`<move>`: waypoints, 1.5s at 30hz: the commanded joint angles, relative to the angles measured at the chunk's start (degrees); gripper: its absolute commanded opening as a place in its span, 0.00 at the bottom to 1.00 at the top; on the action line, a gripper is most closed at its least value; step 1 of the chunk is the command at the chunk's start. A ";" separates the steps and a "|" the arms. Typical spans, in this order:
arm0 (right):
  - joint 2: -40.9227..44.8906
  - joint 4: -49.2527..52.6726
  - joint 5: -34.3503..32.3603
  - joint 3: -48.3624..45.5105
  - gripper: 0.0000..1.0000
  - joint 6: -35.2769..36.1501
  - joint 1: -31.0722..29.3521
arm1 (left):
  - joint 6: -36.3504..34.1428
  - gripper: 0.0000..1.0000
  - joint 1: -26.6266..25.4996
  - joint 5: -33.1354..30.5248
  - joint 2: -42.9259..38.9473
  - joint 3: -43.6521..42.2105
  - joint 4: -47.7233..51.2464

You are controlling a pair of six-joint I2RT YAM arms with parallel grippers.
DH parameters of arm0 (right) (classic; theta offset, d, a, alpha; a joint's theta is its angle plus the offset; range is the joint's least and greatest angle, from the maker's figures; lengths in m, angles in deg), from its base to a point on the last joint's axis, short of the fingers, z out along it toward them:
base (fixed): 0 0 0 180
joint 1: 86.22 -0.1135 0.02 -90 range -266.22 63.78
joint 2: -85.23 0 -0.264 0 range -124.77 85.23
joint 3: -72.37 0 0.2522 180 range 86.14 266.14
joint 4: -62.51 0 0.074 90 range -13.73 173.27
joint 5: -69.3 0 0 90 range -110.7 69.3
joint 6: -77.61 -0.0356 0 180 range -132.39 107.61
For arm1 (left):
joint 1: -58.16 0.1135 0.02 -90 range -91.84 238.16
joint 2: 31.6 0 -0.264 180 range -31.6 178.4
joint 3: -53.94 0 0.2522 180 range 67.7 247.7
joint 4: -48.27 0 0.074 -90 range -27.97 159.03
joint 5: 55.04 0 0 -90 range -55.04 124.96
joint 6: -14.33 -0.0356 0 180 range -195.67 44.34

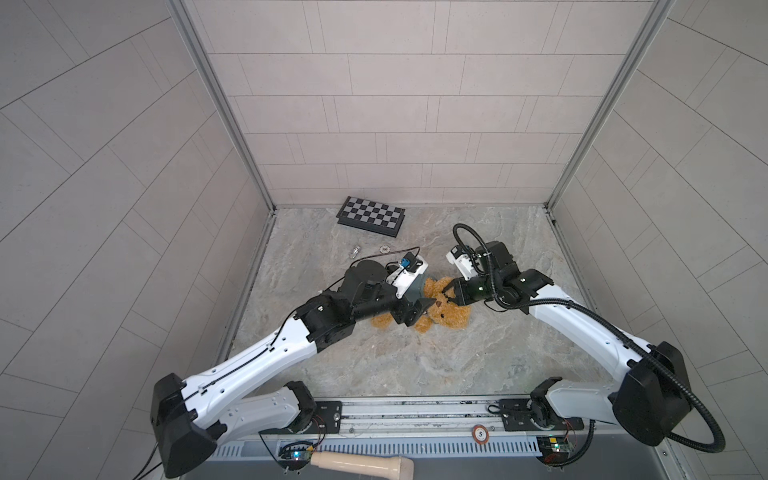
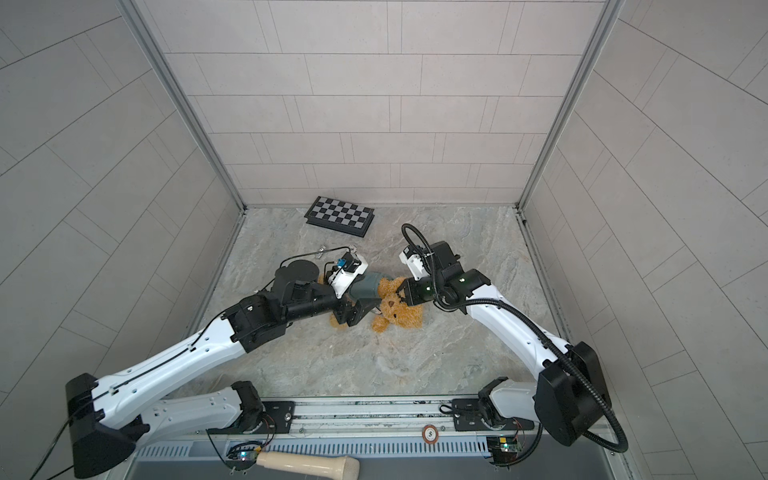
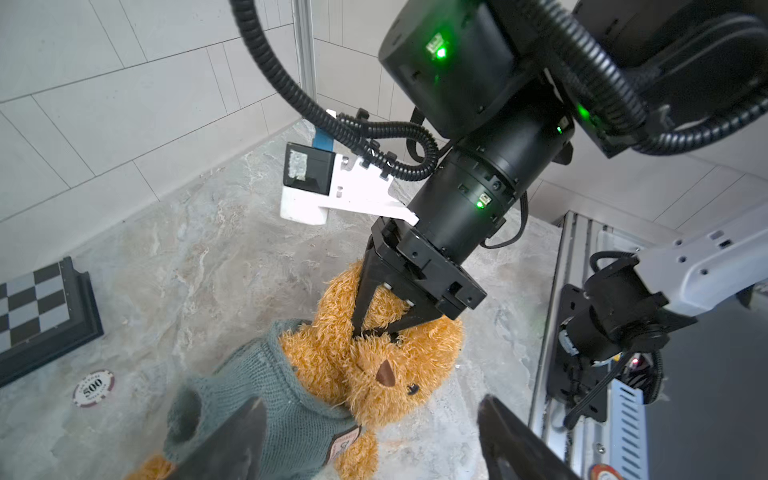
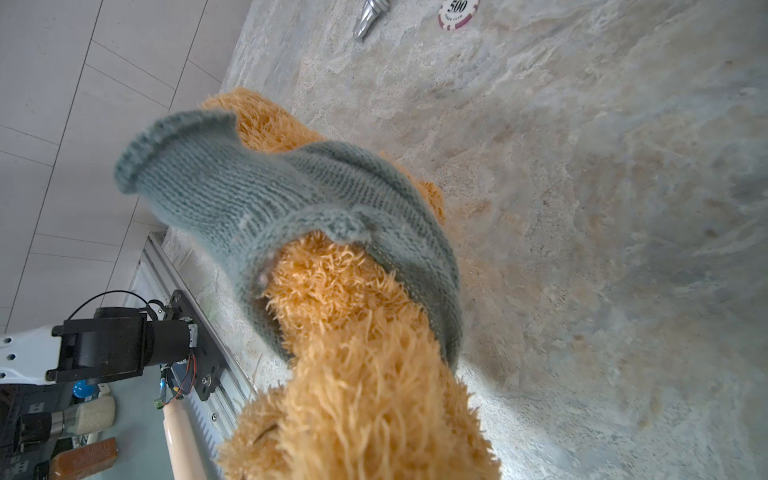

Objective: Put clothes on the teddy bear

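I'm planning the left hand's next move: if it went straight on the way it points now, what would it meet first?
Probably the head of the golden-brown shaggy plush teddy bear, right at the collar of the grey-green knitted sweater, though depth is unclear.

Light is soft, even and cool, falling from above; the bench [image 1: 415,365] carries only faint, soft-edged shadows and no hard glare. In both top views the tile lines of the wall [image 1: 395,104] run straight, even toward the edges; detail is slightly soft. In the right wrist view the teddy bear [image 4: 365,415] blurs nearest the lens; in the left wrist view the jaws of the left gripper [image 3: 370,440] are dark and unfocused.
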 commanded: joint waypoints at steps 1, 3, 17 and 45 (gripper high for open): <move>-6.44 -6.53 5.51 0.71 0.00 -0.28 1.41 | 2.36 0.78 1.62 -6.35 1.33 -0.08 3.92; -12.66 -8.06 10.48 2.37 0.00 -0.64 2.99 | 8.74 0.77 6.71 -6.08 1.53 -3.01 2.13; -18.72 -14.59 3.84 2.11 0.73 -2.05 6.69 | 20.66 0.70 23.57 -0.16 30.17 4.22 1.67; -7.31 -46.22 -5.65 -17.24 0.78 -11.33 -0.90 | 30.61 0.58 26.14 3.63 25.63 -7.27 -1.02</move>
